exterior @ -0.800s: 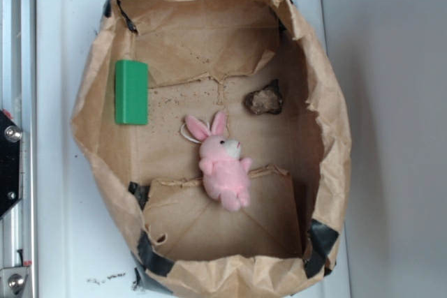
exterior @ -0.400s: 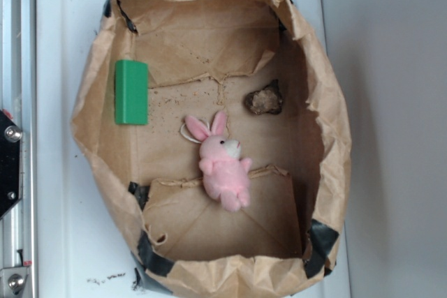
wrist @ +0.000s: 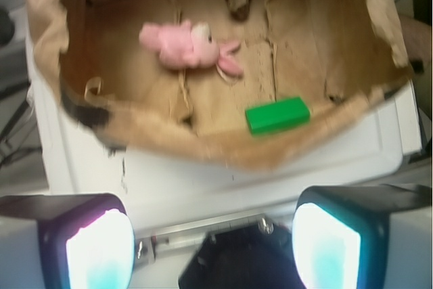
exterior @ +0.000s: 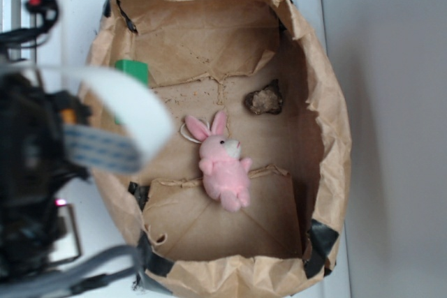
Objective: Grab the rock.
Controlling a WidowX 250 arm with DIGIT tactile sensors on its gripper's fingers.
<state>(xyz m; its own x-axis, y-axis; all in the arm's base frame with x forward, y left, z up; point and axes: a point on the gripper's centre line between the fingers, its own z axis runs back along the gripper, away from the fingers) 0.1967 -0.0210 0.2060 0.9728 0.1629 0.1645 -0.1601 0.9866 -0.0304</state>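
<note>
The gripper point(wrist: 213, 241) is seen in the wrist view with its two blocky, pale-padded fingers point(wrist: 98, 248) spread wide apart, nothing between them, held outside the crumpled brown paper bag point(exterior: 328, 102) above the smooth white surface point(wrist: 223, 187). In the exterior view the arm point(exterior: 35, 172) is blurred at the left edge. On the creased bag floor a green rectangular block point(wrist: 277, 114) is found nearest the gripper, a soft pink plush bunny point(exterior: 223, 165) in the middle, and the rock point(exterior: 264, 99), lumpy and dark brown-grey, by the far wall, well apart from the gripper.
</note>
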